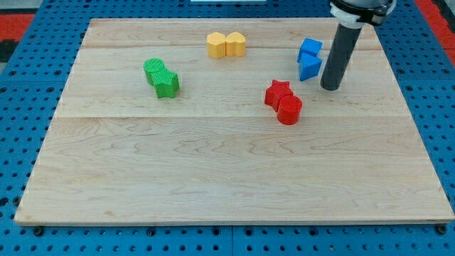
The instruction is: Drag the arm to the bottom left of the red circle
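Wooden tabletop (227,178): your approach is barely begun.
Red circle (289,110) sits centre-right, touching red star (278,93); my tip (330,87) stands upper right of it, beside blue blocks (309,59). No gripper fitted; lower-left spot unreached.

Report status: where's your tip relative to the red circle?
My tip up-right of red circle, beside blue blocks. Red star touches circle's upper-left. Bottom-left spot not yet reached.
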### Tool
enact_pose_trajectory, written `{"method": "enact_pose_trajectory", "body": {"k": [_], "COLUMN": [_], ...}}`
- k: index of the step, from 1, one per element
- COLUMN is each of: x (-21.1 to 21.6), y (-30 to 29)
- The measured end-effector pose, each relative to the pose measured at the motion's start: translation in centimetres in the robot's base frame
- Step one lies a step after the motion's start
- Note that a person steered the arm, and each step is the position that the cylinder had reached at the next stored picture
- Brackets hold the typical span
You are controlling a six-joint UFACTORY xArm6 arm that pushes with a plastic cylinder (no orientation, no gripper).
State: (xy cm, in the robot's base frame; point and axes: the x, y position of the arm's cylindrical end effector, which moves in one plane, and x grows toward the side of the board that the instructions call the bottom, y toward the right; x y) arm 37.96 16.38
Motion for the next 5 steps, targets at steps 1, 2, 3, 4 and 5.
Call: {"method": "enact_pose_trajectory", "body": {"k": [1, 2, 3, 4, 5], "x": [1.6, 1.7, 1.7, 3.9, 9.4], "y": [-0.6, -0.6, -0.6, -0.3, 0.1]}}
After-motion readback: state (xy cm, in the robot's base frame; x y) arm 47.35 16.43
